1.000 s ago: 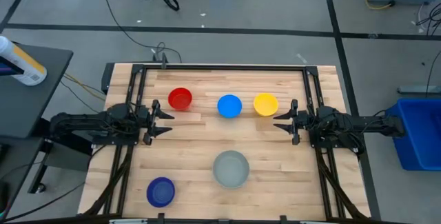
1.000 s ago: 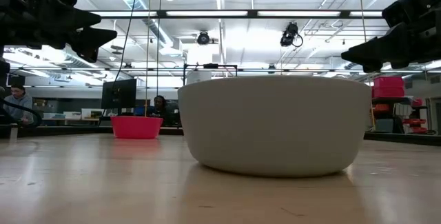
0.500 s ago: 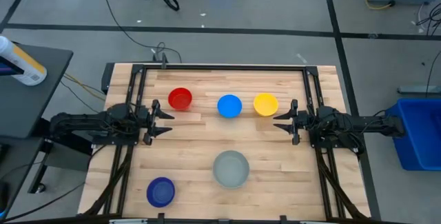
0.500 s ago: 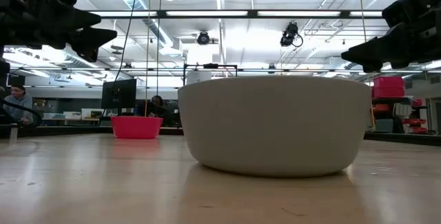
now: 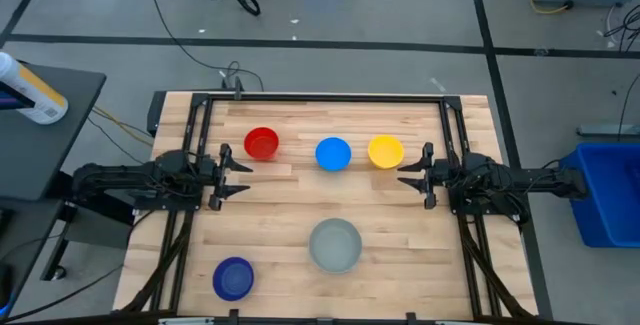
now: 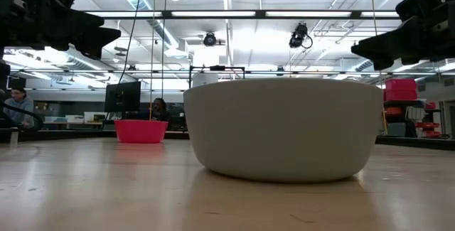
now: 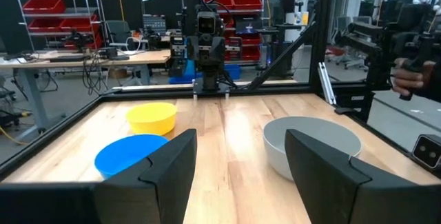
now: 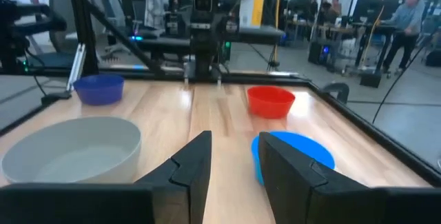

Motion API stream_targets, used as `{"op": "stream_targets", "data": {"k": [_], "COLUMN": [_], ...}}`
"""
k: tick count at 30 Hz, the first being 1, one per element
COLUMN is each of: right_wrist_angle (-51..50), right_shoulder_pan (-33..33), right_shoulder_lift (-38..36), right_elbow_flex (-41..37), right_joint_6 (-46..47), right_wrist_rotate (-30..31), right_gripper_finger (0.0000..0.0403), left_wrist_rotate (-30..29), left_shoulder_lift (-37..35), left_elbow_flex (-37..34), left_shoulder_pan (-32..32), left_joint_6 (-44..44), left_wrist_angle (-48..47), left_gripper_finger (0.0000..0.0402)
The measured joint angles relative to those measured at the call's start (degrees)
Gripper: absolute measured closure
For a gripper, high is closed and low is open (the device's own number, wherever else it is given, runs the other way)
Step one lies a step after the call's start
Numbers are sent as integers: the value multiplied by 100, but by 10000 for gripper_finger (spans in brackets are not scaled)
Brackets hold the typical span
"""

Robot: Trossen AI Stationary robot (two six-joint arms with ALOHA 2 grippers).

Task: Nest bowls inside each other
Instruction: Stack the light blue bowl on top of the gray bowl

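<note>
Five bowls stand on their bases on the wooden table (image 5: pixel 300 205). Red (image 5: pixel 261 143), light blue (image 5: pixel 333 153) and yellow (image 5: pixel 385 151) ones form a row toward the far side. The larger pale grey bowl (image 5: pixel 334 244) sits nearer the front, and the dark blue one (image 5: pixel 233 278) at the near left. My left gripper (image 5: pixel 243 175) hovers open at the left side, pointing level toward the middle. My right gripper (image 5: pixel 401 176) hovers open at the right side, facing it, with a narrower gap (image 8: pixel 234 151). Nothing is between either pair of fingers (image 7: pixel 172 169).
A black metal frame (image 5: pixel 320 98) runs round the table's edges. A blue bin (image 5: pixel 608 190) stands on the floor to the right. A side table with a bottle (image 5: pixel 30 90) is at the left. People sit in the room behind (image 6: pixel 18 103).
My left gripper has rolled slightly about the line it points along, keeping its place. The bowls have not moved.
</note>
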Motion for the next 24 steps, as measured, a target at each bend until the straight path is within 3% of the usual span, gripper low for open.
{"op": "stream_targets", "data": {"k": [11, 19, 24], "right_wrist_angle": [23, 21, 52], "right_shoulder_pan": [0, 0, -2], "right_shoulder_lift": [2, 12, 174], "right_elbow_flex": [0, 0, 0], "right_joint_6": [2, 868, 1002], "right_wrist_rotate": [54, 1313, 1335], "right_gripper_finger": [278, 278, 276], "left_wrist_rotate": [-128, -403, -491], "left_shoulder_lift": [-1, 0, -1], "left_elbow_flex": [0, 1, 1], "left_shoulder_pan": [0, 0, -1], "left_joint_6": [-153, -186, -47], "left_wrist_angle": [8, 151, 149], "left_gripper_finger": [171, 171, 171]}}
